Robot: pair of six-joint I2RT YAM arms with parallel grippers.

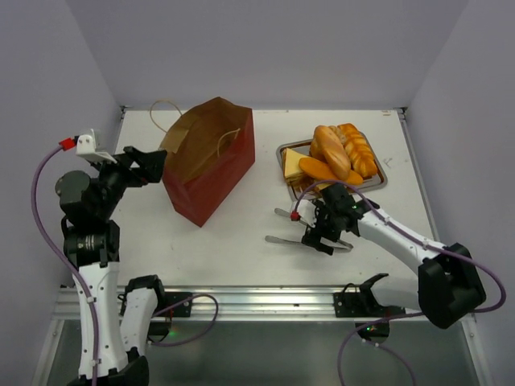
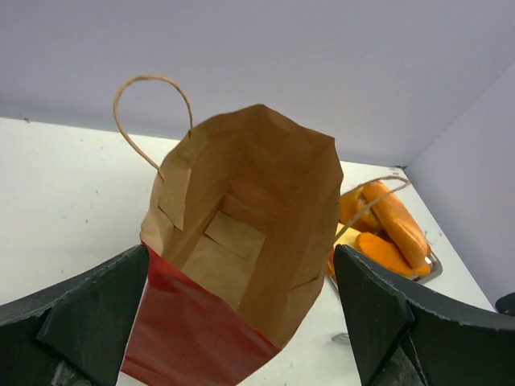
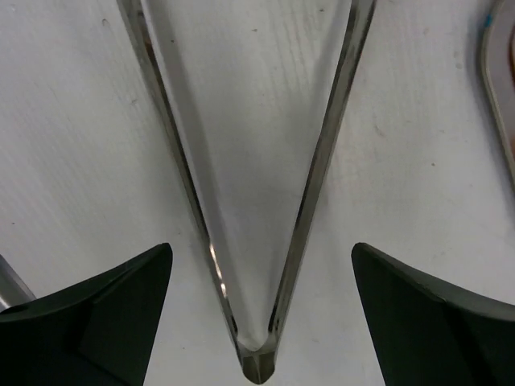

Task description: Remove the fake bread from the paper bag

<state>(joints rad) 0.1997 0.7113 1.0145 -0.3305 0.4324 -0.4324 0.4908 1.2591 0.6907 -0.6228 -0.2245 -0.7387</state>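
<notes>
The paper bag [image 1: 211, 165] stands left of centre, dark red outside, its open mouth tilted up and left. In the left wrist view the paper bag [image 2: 241, 241] shows only bare brown kraft inside. The fake bread [image 1: 331, 151], several glossy orange loaves and a pale wedge, lies on a metal tray [image 1: 383, 173]; it also shows in the left wrist view [image 2: 394, 221]. My left gripper [image 1: 153, 165] is open and empty, just left of the bag's mouth [image 2: 241, 261]. My right gripper [image 1: 322, 233] is open, its fingers either side of metal tongs [image 3: 257, 241] on the table.
The tongs [image 1: 282, 240] lie on the table in front of the tray, arms spread to the left. The bag's string handles [image 2: 153, 88] loop out at the far left and right. Grey walls close in the table on three sides.
</notes>
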